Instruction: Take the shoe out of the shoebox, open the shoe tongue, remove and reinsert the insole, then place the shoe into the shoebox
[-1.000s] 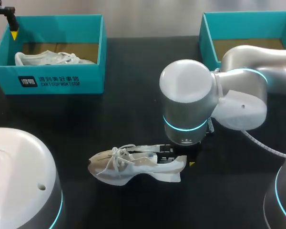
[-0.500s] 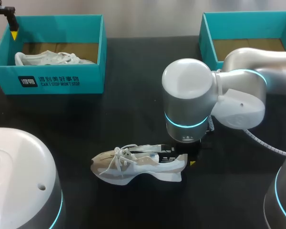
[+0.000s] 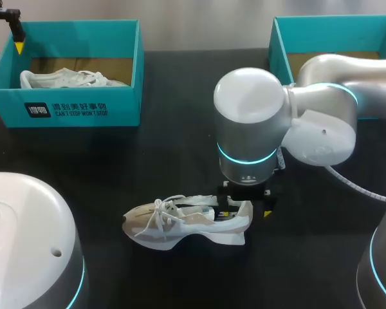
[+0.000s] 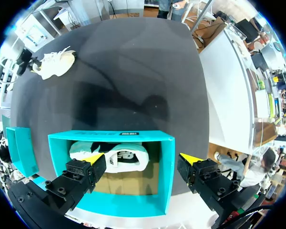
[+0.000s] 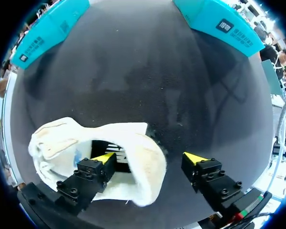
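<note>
A white lace-up shoe (image 3: 174, 223) stands upright on the black table, toe to the left. My right gripper (image 3: 245, 210) hangs over its heel and is open. In the right wrist view one finger (image 5: 101, 162) is inside the shoe (image 5: 62, 143), while the other stands clear outside the heel. The heel wall is between them, loose. The teal shoebox (image 3: 77, 109) at the back left holds a second white shoe (image 3: 71, 78). My left gripper (image 4: 140, 160) hovers open above that box (image 4: 164, 171), holding nothing.
A second teal box (image 3: 289, 45) stands at the back right, partly behind my right arm (image 3: 321, 122). Bare black tabletop lies between the two boxes and in front of the shoe.
My right gripper has opened and let go of the shoe's heel. Before that it nudged the shoe slightly to the right. The left arm has not moved.
</note>
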You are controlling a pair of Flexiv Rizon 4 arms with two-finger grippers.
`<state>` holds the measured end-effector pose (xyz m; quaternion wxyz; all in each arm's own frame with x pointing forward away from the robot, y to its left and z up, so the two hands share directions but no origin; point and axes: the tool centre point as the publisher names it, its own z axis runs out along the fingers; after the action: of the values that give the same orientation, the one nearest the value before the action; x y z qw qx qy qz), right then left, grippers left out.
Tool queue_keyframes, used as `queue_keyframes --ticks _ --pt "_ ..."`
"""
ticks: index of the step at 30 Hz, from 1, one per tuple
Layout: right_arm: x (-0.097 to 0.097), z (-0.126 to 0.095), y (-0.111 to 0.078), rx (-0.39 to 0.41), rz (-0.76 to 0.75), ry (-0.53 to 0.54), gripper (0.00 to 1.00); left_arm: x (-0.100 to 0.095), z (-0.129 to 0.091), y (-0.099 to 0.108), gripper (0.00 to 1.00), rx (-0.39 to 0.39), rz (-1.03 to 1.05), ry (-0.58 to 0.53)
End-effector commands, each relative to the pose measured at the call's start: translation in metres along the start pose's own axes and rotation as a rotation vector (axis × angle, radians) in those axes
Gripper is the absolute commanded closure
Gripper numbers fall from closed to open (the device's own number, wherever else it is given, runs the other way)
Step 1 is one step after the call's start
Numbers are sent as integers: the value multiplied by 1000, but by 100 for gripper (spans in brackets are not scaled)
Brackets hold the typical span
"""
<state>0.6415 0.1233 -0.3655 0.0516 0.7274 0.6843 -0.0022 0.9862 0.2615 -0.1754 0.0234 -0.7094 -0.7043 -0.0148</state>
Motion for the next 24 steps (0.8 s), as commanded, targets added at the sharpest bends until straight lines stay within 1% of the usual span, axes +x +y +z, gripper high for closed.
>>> queue_keyframes --ticks 1,5,6,8,11,12,13,14,15,24 --pt "-9 -32 -7 -38 -8 56 0 0 0 -2 0 -3 0 2" --pt "-11 -55 -9 -84 -64 136 0 0 0 -2 0 -3 0 2" --pt "-13 -60 -10 -101 -85 174 0 0 0 -2 0 -3 0 2" --pt "-17 -67 -9 -119 -114 214 0 0 0 -2 0 -3 0 2" --pt "-30 -74 -4 -137 -162 369 0 0 0 -2 0 -3 0 2" --pt "-35 -76 -2 -146 -187 453 0 0 0 -2 0 -3 0 2" --pt "-39 -77 -1 -157 -209 505 0 0 0 -2 0 -3 0 2" --pt "-40 -79 -1 -157 -237 523 0 0 0 -2 0 -3 0 2" --pt "-39 -81 -1 -130 -258 464 0 0 0 -2 0 -3 0 2" --pt "-39 -81 -1 -130 -258 464 0 0 0 -2 0 -3 0 2"
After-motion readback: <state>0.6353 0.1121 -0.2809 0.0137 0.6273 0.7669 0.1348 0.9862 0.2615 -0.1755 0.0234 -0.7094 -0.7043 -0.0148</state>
